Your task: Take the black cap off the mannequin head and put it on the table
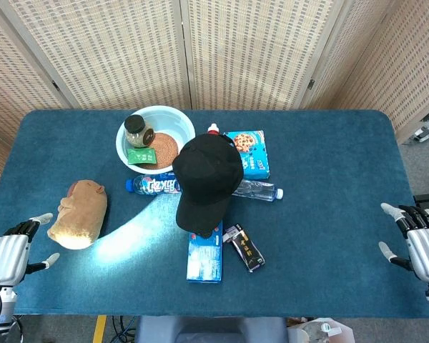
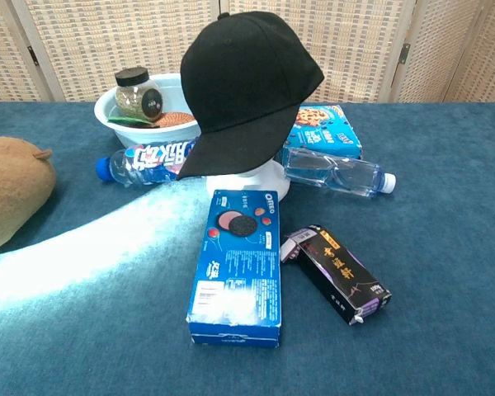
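Nearest the robot, the left hand hovers at the left front edge of the blue cloth-covered table, fingers apart and holding nothing; the right hand hovers at the right front edge, fingers likewise spread and empty. Both hands are well apart from the central group of items. At centre front lies a blue rectangular Oreo biscuit box, flat, with a dark purple-black oblong packet just beside it on the right. To the left lies a tan plush toy. Behind the biscuit box stands the white mannequin head, only its base showing, with the black fabric cap seated on it, brim pointing forward and down. 2 plastic bottles lie on their sides flanking the head: a blue-labelled bottle on the left, a clear bottle on the right. Behind these sit a blue cookie box and a white round bowl holding a dark-lidded glass jar, a green packet and a brown round mat.
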You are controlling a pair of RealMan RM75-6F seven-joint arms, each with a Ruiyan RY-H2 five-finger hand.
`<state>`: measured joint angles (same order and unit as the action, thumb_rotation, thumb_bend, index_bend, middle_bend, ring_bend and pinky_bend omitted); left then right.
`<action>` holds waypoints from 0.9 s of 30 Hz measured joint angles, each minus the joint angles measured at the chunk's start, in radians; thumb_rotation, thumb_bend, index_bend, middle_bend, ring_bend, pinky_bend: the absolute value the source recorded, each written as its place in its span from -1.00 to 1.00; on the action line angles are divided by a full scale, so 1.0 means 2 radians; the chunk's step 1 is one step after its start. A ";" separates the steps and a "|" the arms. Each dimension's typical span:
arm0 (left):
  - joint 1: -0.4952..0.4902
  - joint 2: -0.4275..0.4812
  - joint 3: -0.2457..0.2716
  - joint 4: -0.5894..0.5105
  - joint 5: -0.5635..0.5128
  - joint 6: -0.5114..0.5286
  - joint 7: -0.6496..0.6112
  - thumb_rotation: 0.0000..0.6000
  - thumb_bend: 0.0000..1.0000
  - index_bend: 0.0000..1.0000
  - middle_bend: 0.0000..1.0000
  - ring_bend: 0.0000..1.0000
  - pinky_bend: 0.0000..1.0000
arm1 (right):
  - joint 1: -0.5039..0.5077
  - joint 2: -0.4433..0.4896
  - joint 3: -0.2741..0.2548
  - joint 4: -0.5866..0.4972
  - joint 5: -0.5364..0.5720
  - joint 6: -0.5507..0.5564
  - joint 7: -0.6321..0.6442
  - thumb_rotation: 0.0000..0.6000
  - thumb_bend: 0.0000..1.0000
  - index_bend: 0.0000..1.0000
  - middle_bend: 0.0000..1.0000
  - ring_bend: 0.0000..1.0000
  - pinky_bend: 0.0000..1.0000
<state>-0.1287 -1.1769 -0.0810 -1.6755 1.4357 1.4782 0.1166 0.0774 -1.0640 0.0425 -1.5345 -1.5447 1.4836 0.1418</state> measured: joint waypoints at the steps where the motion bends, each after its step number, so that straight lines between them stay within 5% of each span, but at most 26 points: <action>1: -0.001 0.000 0.000 0.000 0.000 -0.001 0.000 1.00 -0.78 -0.50 -0.40 -0.37 -0.25 | 0.000 0.000 0.000 0.000 0.000 0.000 0.000 1.00 -0.39 -0.62 -0.46 -0.68 -0.67; 21: -0.039 0.007 0.001 0.012 0.074 -0.019 -0.071 1.00 -0.78 -0.41 -0.33 -0.25 -0.24 | 0.000 0.019 0.010 -0.023 0.006 0.007 -0.016 1.00 -0.39 -0.62 -0.46 -0.68 -0.67; 27: -0.073 -0.003 0.002 0.014 0.099 -0.051 -0.079 1.00 -0.78 -0.39 -0.14 -0.02 0.01 | -0.005 0.022 0.008 -0.026 0.008 0.011 -0.016 1.00 -0.39 -0.62 -0.46 -0.68 -0.67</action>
<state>-0.2753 -1.1829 -0.0762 -1.6478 1.6333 1.3768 -0.0404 0.0670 -1.0202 0.0590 -1.5856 -1.5294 1.5060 0.1106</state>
